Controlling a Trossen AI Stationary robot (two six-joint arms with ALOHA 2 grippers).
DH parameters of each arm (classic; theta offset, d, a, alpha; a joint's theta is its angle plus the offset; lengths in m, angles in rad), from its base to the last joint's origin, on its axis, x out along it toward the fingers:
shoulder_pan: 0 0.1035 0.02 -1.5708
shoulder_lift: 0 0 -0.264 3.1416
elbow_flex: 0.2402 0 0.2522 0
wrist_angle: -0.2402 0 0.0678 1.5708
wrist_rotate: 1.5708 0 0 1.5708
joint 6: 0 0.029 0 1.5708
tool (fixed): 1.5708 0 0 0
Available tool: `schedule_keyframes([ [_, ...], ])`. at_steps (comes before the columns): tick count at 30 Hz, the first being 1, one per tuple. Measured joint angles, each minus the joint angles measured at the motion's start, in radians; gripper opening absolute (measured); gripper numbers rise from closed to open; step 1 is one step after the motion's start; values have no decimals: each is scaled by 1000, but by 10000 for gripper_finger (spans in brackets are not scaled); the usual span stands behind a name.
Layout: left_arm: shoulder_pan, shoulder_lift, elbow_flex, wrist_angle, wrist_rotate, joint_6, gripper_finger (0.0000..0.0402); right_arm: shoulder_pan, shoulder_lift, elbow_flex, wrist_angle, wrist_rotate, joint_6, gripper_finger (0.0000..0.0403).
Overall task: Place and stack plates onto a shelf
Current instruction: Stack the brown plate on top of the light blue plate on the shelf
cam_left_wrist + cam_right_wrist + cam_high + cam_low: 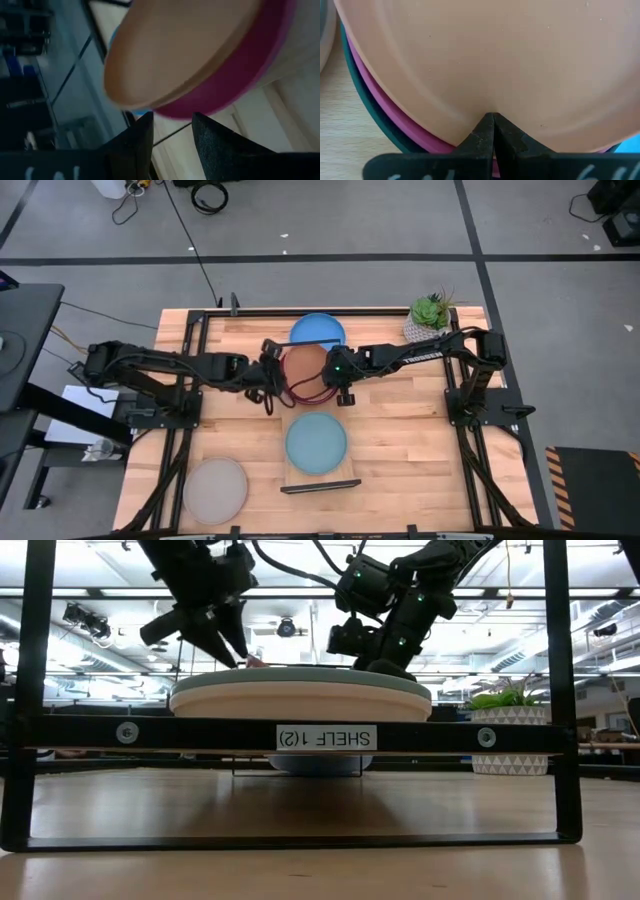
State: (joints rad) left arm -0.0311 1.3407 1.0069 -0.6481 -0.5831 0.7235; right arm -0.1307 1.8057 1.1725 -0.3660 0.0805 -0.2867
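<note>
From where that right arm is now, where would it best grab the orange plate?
By the thin rim. The orange plate lies flat on a pink one, so only its edge offers a grip. The right gripper looks shut on the rim from the plate's right side, a sensible approach; the left gripper is at the opposite edge.

Grey floor [400, 220] crossed by dark tape lines, cables [205, 195] trailing; ceiling strip lights [300, 592] glow overhead

White label "SHELF 1(2)" on the shelf's black wire frame [300, 735].
</note>
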Motion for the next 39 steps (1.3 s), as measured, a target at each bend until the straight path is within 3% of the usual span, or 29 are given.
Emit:
schedule_keyframes([
  [4, -44, 27, 1, 1, -58, 21, 156, 0, 0, 0, 4, -3, 4, 11],
  [12, -115, 40, 0, 22, -151, 107, 236, -1, 1, -1, 16, -24, 18, 11],
  [16, -115, 41, 0, 55, -181, 161, 253, -2, 2, -2, 20, -32, 18, 11],
  [21, -109, 42, 0, 83, -209, 214, 240, -2, 2, -1, 21, -35, 16, 11],
  [33, -87, 107, -1, 85, -42, 393, 210, -2, 2, -1, 22, -46, 15, 11],
  [39, -85, 159, 0, 118, -92, 414, 154, -2, 2, -2, 24, -50, 15, 11],
])
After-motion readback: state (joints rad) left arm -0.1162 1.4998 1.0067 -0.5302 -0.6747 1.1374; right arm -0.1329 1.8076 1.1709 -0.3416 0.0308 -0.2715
